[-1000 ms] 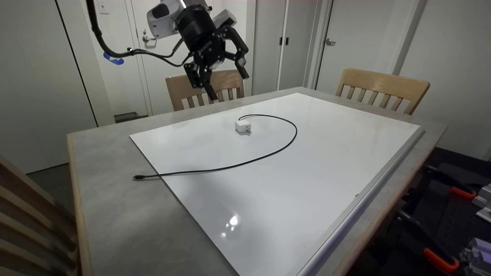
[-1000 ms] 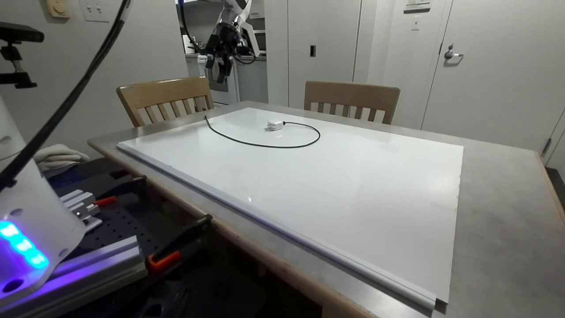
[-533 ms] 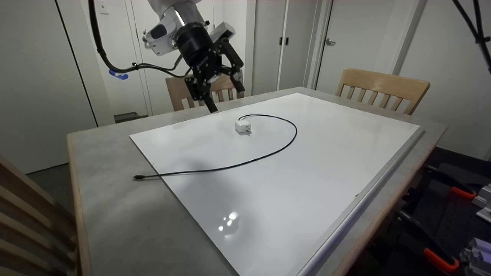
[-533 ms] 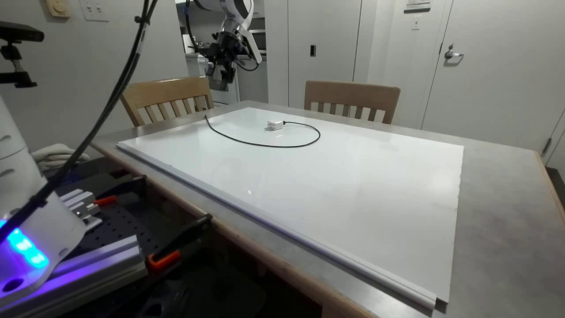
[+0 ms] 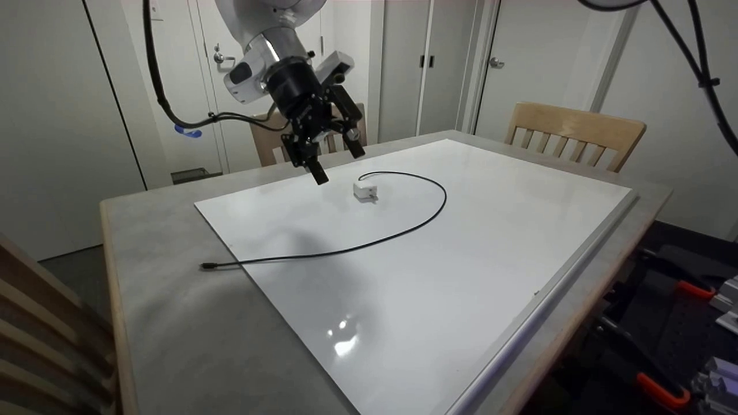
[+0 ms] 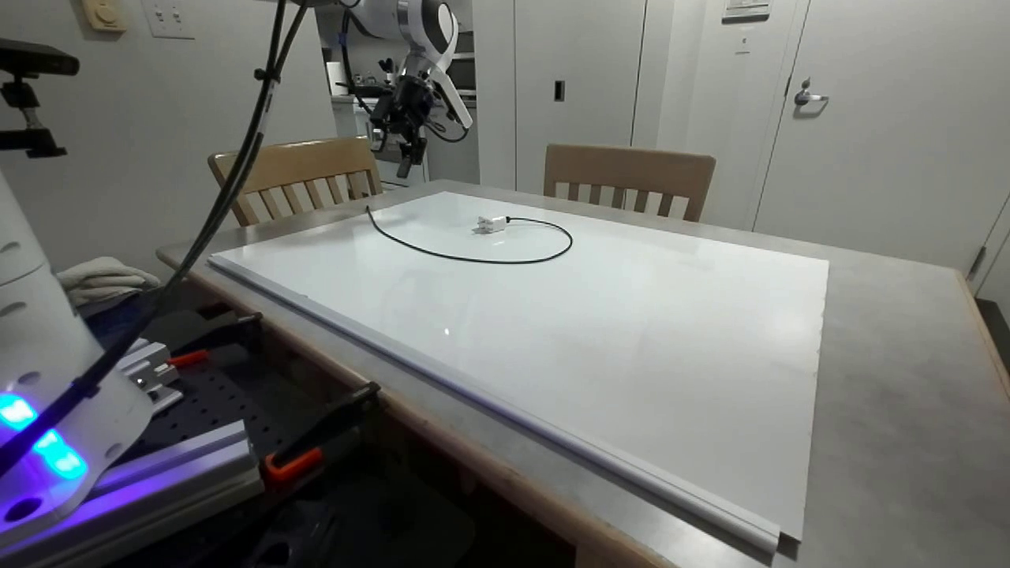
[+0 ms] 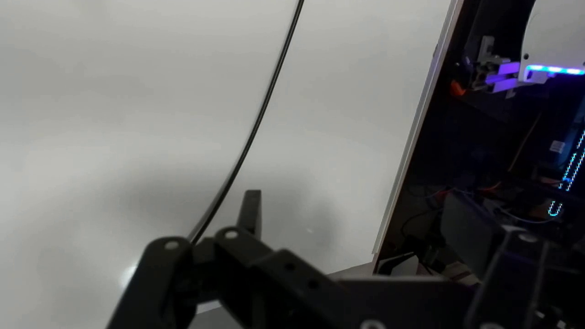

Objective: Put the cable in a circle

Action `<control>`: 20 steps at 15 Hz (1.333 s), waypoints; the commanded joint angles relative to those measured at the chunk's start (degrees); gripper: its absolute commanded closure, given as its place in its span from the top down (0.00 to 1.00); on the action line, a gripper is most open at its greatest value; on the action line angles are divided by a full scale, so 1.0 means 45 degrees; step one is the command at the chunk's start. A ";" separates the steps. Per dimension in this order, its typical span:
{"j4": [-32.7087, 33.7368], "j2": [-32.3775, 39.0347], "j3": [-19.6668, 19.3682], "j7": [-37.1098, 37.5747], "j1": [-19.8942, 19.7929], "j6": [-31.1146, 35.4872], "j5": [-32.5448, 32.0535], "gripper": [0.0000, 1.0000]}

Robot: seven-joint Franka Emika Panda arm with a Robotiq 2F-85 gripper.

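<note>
The black cable [image 5: 369, 246] lies in an open, hook-shaped curve on the white board [image 5: 490, 259]. It also shows in an exterior view [image 6: 513, 263]. One end meets a white plug adapter [image 5: 365, 189]; the other end, a small black plug [image 5: 209, 266], lies past the board's edge on the grey table. My gripper [image 5: 338, 163] is open and empty, tilted, above the board's edge near the adapter and apart from the cable. In the wrist view the fingers of the gripper [image 7: 361, 219] are wide apart, and a stretch of the cable [image 7: 262, 109] runs beside one fingertip; the adapter is out of that view.
The grey table [image 5: 173, 346] surrounds the board. A raised rail [image 6: 505, 410] runs along the board's edge on the robot base's side. Wooden chairs [image 5: 576, 129] stand around the table. Orange-handled clamps [image 6: 293, 465] sit by the robot base [image 6: 63, 379].
My gripper has come down toward the board, with its fingers still apart. The arm's hanging cables have swung along with it. The black cable and the adapter have not moved.
</note>
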 commanded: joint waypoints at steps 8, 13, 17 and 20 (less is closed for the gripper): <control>0.1053 0.0581 -0.0016 0.3167 0.1215 0.0459 0.0248 1.00; 0.0502 0.0187 0.0021 0.3372 0.1647 0.0432 0.0090 1.00; 0.0815 0.0369 -0.0002 0.4384 0.1587 0.0192 0.0379 1.00; 0.1379 0.0809 -0.0180 0.5085 0.1560 0.0214 0.0207 1.00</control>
